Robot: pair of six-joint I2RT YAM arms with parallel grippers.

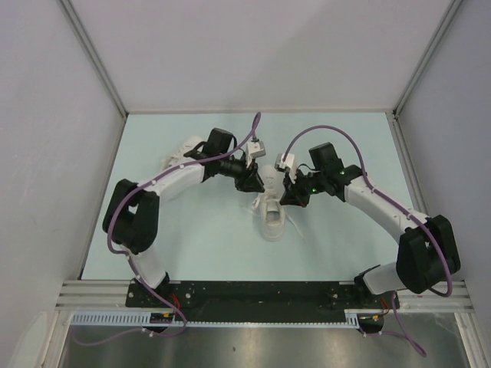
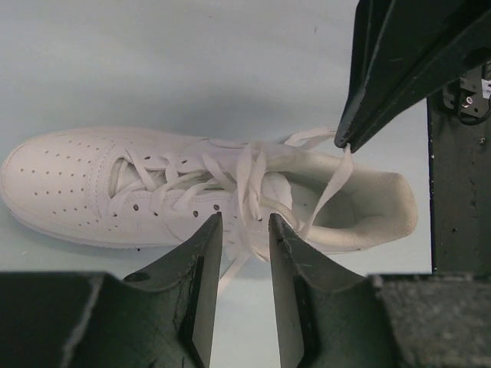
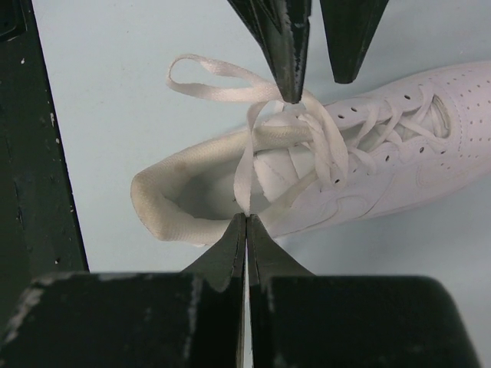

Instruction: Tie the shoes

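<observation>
Over the shoe (image 2: 77, 184), right end effector (image 3: 245, 218) pinches lace (image 3: 243, 165); left end effector (image 2: 245, 224) half-open.

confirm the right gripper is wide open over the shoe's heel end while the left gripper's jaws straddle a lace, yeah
No: the right gripper is shut, pinching a lace of the shoe over its heel end, as the right wrist view shows. The left gripper does straddle another stretch of lace, jaws apart.

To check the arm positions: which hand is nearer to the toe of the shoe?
Left. The left hand is over the shoe at its middle, open around the laces; the right hand pinches a lace by the heel opening, farther from the toe.
</observation>
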